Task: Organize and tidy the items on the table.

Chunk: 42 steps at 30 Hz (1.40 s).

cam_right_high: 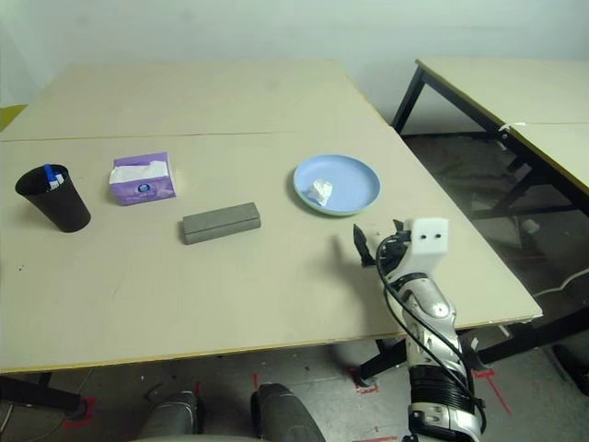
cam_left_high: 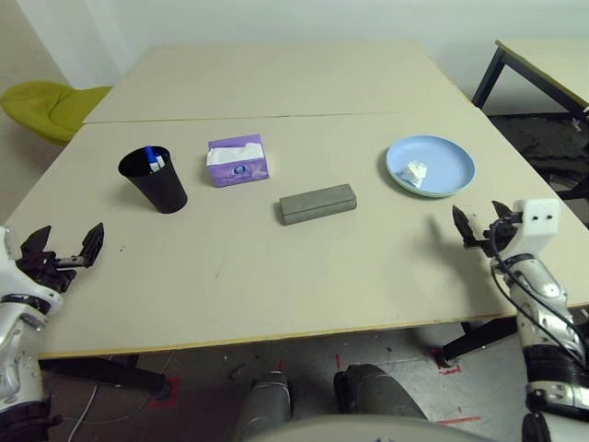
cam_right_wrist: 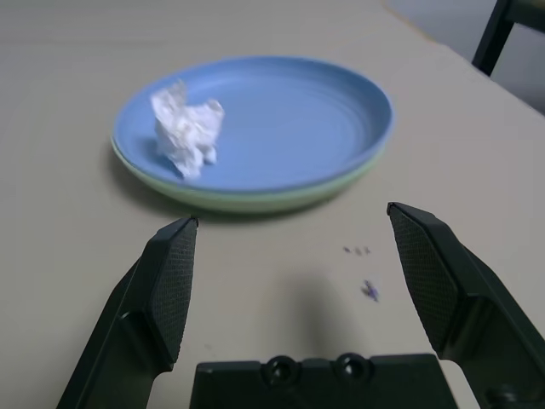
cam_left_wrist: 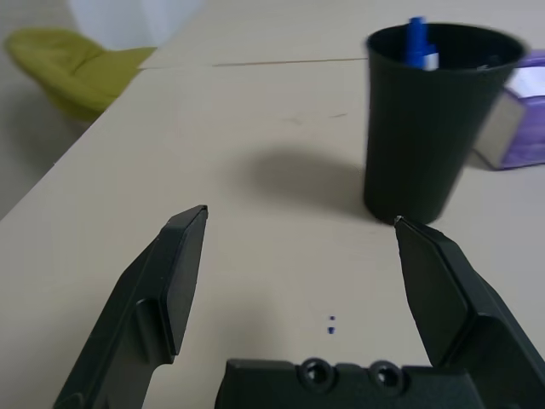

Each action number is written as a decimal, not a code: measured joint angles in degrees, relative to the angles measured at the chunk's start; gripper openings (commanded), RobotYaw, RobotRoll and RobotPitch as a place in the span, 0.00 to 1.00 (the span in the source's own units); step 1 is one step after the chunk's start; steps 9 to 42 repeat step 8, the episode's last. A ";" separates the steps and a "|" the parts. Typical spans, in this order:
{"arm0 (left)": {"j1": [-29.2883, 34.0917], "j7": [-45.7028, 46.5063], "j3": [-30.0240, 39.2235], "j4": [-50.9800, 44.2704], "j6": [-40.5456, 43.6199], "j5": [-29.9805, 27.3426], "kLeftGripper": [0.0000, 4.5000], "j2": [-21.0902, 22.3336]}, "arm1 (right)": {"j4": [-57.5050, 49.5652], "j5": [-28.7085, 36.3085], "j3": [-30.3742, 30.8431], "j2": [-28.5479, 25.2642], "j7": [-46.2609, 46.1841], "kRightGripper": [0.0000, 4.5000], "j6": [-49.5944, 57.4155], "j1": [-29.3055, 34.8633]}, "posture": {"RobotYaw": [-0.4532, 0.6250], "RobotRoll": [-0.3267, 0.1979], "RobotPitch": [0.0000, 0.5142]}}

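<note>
Lettering on the purple tissue box [cam_left_high: 239, 160] is too small for you to read, and nothing else carries writing. Your left gripper [cam_left_high: 63, 250] hangs wide open and empty at the table's [cam_left_high: 276, 285] left edge and your right gripper [cam_left_high: 476, 224] equally wide and empty near the right edge, with bare tabletop between them. Ahead you have the closed grey glasses case [cam_left_high: 317, 203] at centre, a black cup [cam_left_high: 154, 180] holding the blue-capped marker [cam_left_wrist: 415, 40], and the crumpled white tissue [cam_right_wrist: 186, 127] on the light blue plate [cam_right_wrist: 289, 111], stacked on the pale green plate [cam_right_wrist: 255, 200].
</note>
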 measured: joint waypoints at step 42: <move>0.72 -1.76 -0.11 -3.34 2.52 -0.66 0.99 0.23 | -1.69 -0.38 0.87 0.66 -2.23 1.00 0.01 -0.94 | 0.45 0.62 0.26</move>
